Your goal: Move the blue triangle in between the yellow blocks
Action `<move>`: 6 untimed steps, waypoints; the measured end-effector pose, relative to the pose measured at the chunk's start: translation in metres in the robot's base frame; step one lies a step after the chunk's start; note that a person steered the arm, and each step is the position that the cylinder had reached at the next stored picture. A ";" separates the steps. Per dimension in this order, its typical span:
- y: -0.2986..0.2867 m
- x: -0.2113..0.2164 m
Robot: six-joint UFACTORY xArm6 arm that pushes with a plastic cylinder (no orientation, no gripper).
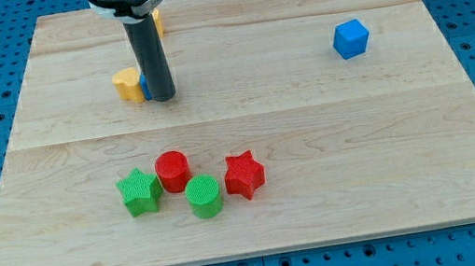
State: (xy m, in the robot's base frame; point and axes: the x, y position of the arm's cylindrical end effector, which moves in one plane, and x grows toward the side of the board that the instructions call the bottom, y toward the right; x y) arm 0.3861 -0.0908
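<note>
My tip [163, 96] rests on the board at the view's upper left. A blue block [145, 86], mostly hidden behind the rod, shows only as a thin sliver at the tip's left; its shape cannot be made out. It touches a yellow block [126, 83] on its left. A second yellow block [157, 20] sits higher up, partly hidden behind the arm. The blue sliver lies below that block and right of the other.
A blue cube [351, 39] sits at the view's upper right. Near the bottom middle are a green star [140, 191], a red cylinder [172, 171], a green cylinder [204, 196] and a red star [244, 174]. The wooden board [314, 140] lies on a blue pegboard.
</note>
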 end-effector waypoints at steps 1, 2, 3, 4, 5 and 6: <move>0.000 -0.005; 0.001 -0.008; 0.005 -0.016; -0.022 -0.053; -0.005 -0.054; 0.058 -0.102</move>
